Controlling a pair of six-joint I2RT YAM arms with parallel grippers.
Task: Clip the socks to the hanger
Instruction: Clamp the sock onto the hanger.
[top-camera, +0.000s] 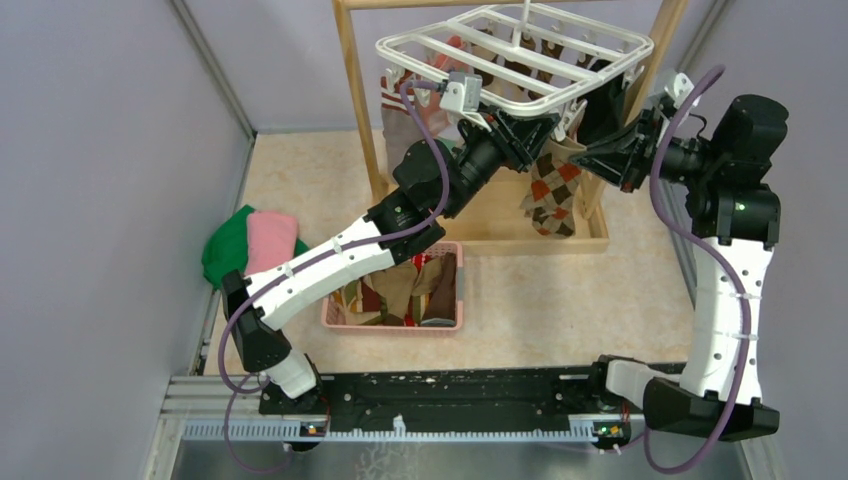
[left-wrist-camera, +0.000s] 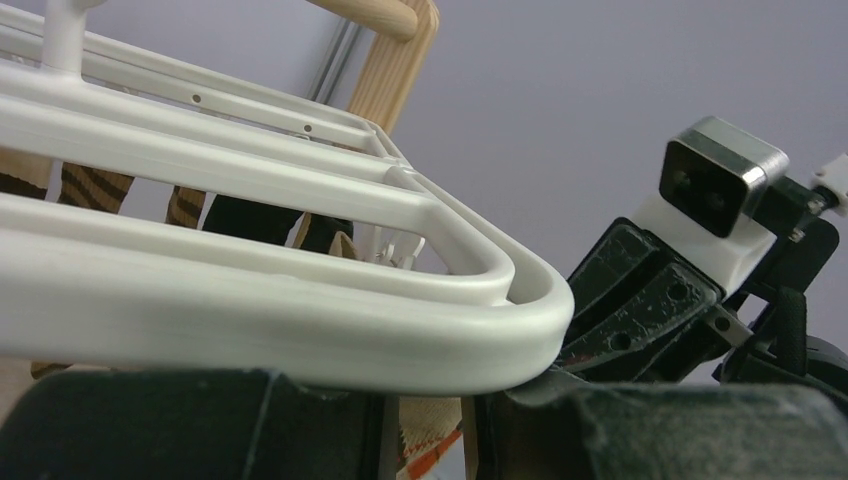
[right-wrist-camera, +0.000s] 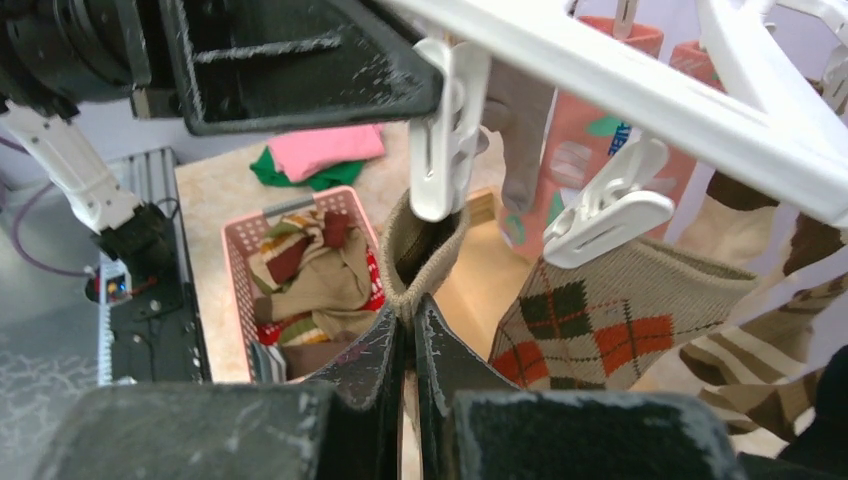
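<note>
The white hanger (top-camera: 420, 45) hangs from the wooden stand, and several socks are clipped under it. My right gripper (right-wrist-camera: 408, 315) is shut on the cuff of a beige sock (right-wrist-camera: 425, 250) and holds it up into the tip of a white clip (right-wrist-camera: 440, 150). My left gripper (left-wrist-camera: 425, 410) sits just under the hanger's near rim (left-wrist-camera: 300, 330). Its jaws stand narrowly apart and appear closed on that rim. An argyle sock (right-wrist-camera: 610, 320) hangs beside it from a second clip (right-wrist-camera: 600, 215). In the top view the two grippers (top-camera: 535, 128) (top-camera: 585, 152) face each other under the hanger.
A pink basket (top-camera: 390, 325) with more socks sits on the table below my left arm. Folded green and pink cloths (top-camera: 250, 240) lie at the left wall. The wooden stand's post (top-camera: 360, 110) and base (top-camera: 500, 240) surround the hanger.
</note>
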